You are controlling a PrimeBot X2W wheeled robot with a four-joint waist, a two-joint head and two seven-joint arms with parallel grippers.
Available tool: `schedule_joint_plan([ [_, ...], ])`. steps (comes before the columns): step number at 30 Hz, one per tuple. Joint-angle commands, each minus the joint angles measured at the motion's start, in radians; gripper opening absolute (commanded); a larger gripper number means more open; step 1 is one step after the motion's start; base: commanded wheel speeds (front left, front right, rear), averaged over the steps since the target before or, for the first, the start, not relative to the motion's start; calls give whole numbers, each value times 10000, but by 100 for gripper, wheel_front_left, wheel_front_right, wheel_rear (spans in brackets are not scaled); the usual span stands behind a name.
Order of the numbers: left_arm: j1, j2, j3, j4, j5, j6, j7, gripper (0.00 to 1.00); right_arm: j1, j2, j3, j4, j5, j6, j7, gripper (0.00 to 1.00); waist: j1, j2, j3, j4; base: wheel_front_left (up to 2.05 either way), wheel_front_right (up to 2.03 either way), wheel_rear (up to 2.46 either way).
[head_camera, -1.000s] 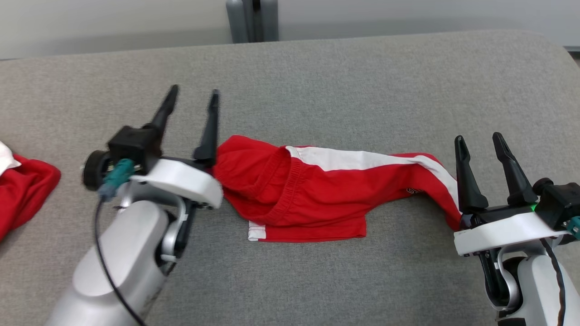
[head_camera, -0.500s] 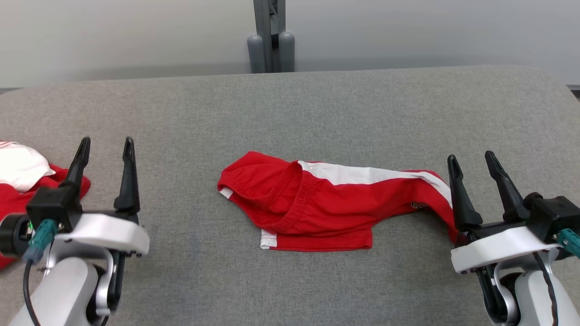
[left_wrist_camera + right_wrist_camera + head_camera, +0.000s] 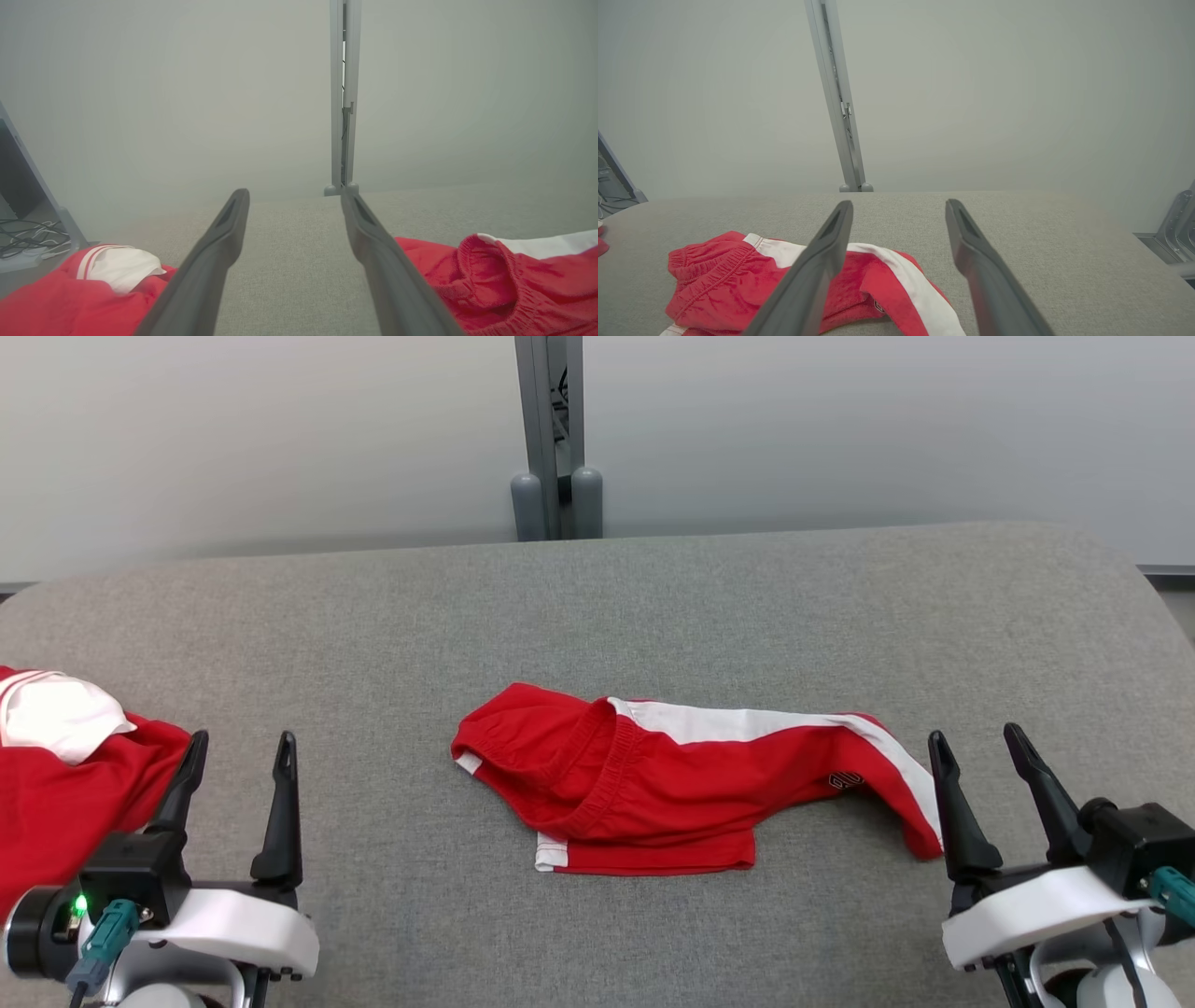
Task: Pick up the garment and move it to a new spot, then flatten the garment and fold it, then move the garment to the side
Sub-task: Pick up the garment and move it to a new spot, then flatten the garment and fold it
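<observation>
The left gripper [image 3: 243, 741] has drawn back from the garment's waistband end, where it stood a second ago, and now sits well clear of it. The head camera has also tilted up, so more wall shows. The right gripper [image 3: 974, 735] has hardly shifted against the cloth.

Both grippers have their fingers spread wide and hold nothing. The red garment [image 3: 672, 784] with the white stripe lies on the grey padded table [image 3: 653, 607] between them. It is well off to the left gripper's right side, and its striped end lies just beside the right gripper's inner finger. Whether cloth and finger touch, I cannot tell.

The garment is bunched: the elastic waistband is turned over on itself and one hem pokes out beneath. It looks set down but not yet flattened. The arms probably stand back at either end to leave the cloth free and give a clear look before each takes an end to stretch it.

A second red and white piece [image 3: 56, 784] lies just outside the left gripper. It could be snagged if that arm swings outward.
</observation>
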Motion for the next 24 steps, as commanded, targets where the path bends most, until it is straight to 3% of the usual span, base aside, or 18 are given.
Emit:
schedule_joint_plan([
  [1, 184, 132, 18, -41, -39, 88, 47, 100, 199, -42, -31, -137, -41, 22, 100, 100, 0, 0, -106, -20, 0, 0, 0],
  [24, 439, 335, -27, -171, -150, 383, 417, 100, 774, -22, -216, -731, 43, 22, 580, 100, 0, 0, -387, -18, 0, 0, 0],
])
